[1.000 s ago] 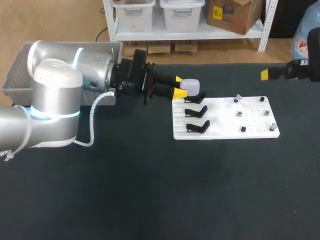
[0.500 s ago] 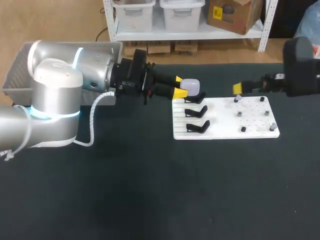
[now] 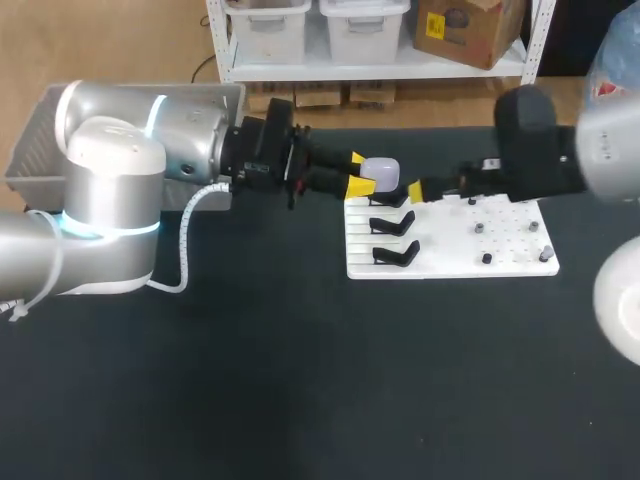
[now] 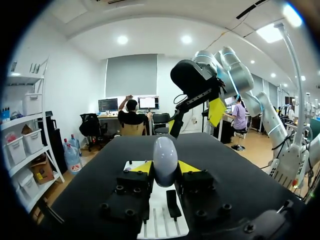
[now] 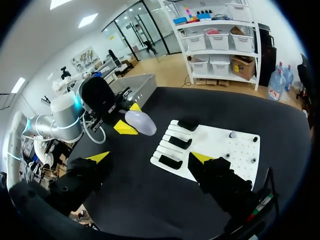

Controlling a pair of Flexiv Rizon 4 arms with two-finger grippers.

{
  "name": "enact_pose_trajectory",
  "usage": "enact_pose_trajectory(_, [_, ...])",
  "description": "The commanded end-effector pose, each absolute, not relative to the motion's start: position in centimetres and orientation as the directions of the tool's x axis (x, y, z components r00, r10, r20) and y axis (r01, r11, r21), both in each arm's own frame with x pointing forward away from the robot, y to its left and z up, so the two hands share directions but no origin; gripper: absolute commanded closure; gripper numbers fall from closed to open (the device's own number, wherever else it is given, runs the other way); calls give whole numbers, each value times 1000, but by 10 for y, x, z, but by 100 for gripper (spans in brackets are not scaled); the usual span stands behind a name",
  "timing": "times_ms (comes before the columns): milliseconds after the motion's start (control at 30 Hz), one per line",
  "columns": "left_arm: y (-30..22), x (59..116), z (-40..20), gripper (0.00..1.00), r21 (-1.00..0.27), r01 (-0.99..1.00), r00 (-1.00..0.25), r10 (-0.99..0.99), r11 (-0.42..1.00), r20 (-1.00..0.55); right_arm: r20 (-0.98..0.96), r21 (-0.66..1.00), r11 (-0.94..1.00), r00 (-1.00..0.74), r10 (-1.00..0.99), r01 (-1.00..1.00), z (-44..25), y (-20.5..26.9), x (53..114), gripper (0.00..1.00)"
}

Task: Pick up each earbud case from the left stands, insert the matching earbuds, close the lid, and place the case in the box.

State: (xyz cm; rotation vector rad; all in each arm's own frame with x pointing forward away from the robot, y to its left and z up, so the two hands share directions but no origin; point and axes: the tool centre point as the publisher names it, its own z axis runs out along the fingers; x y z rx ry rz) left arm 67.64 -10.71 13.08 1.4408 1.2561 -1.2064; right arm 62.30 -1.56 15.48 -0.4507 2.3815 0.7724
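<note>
Left end effector [image 3: 360,173] has its yellow-tipped fingers pressed from both sides on the smooth, rounded, pale lavender-white earbud case [image 3: 383,171]. The case stands upright between them, directly over the rearmost of three black stands [image 3: 392,198] on the white slotted board [image 3: 500,255] lying on the dark desk [image 3: 300,380]; whether case and stand touch I cannot tell. Right end effector [image 5: 150,158] hovers just beside the case, fingers spread wide, holding nothing.
</note>
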Motion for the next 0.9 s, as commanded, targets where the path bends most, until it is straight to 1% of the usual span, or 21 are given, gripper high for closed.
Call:
enact_pose_trajectory(33, [-107,677,130,100,8,991,30,165,-132,-986,-615,466,727,-776,-143,-504,144,-4,637,0])
enact_pose_trajectory(467, [-107,677,130,100,8,991,30,165,-132,-986,-603,486,715,-785,-142,-503,133,9,655,0])
enact_pose_trajectory(900, [-107,677,130,100,8,991,30,165,-132,-986,-593,499,716,-795,-127,-487,126,12,672,0])
